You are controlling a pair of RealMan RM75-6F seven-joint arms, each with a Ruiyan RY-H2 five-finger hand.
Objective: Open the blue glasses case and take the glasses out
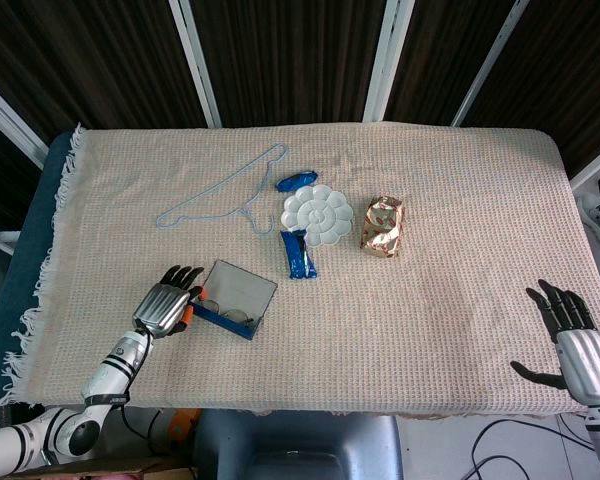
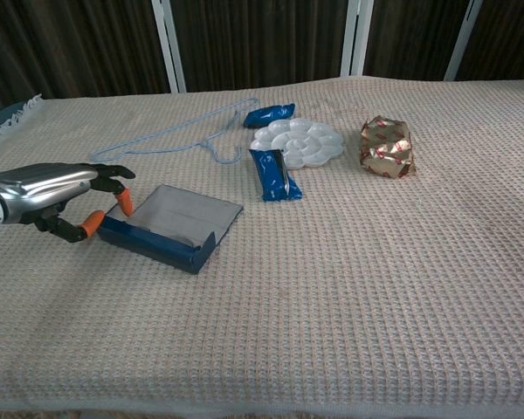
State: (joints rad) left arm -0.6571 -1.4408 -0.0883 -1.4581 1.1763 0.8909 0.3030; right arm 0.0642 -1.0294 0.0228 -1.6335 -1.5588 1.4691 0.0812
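The blue glasses case [image 1: 236, 299] lies open on the beige cloth, its grey-lined lid [image 2: 188, 212] tipped back. Thin-rimmed glasses [image 1: 236, 316] show inside the blue tray in the head view; the tray wall hides them in the chest view. My left hand [image 1: 166, 305] sits just off the case's left end [image 2: 113, 229], fingers loosely curved and apart. Its orange fingertips [image 2: 125, 202] are beside the case wall and nothing is held. My right hand [image 1: 580, 348] is at the table's near right edge, spread, seen only in the head view.
Beyond the case lie a blue packet [image 1: 298, 254], a white flower-shaped palette [image 1: 318, 212], a smaller blue packet [image 1: 298, 182], a light-blue wire hanger [image 1: 220, 197] and a crinkled gold wrapper [image 1: 384, 226]. The cloth's fringed edge [image 1: 42, 300] runs along the left.
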